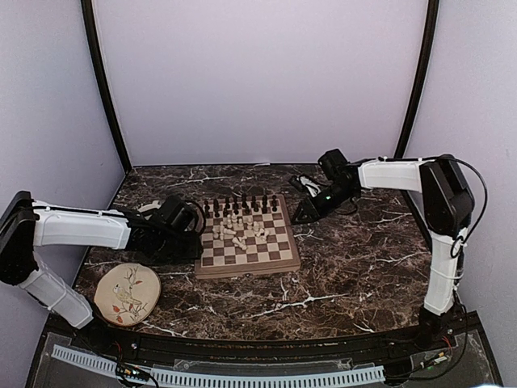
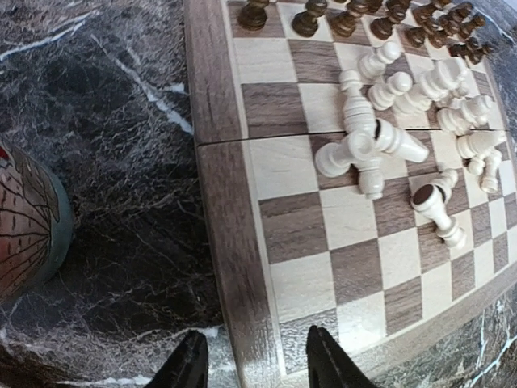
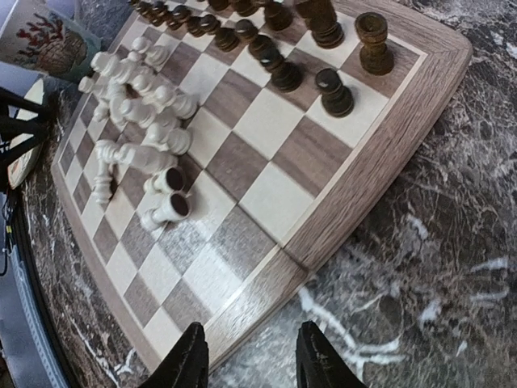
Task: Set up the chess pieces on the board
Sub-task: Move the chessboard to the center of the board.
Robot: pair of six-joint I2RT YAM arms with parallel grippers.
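Observation:
The board (image 1: pixel 279 255) lies mid-table. Dark chess pieces (image 1: pixel 242 204) stand in two rows along its far side. Cream-white chess pieces (image 1: pixel 241 230) lie toppled in a heap on the middle squares. My left gripper (image 1: pixel 196 234) hovers at the board's left edge. In the left wrist view this gripper (image 2: pixel 257 364) is open over the wooden border (image 2: pixel 218 186), nothing between its fingers, the white heap (image 2: pixel 363 145) ahead. My right gripper (image 1: pixel 297 217) hangs at the board's right edge; in the right wrist view it (image 3: pixel 250 360) is open and empty above the border (image 3: pixel 388 145).
A round beige bird-patterned plate (image 1: pixel 127 293) lies at the front left. A patterned mug (image 2: pixel 24 226) stands on the marble just left of the board, also seen in the right wrist view as the mug (image 3: pixel 48 36) beyond the board's far corner. Purple walls enclose the table.

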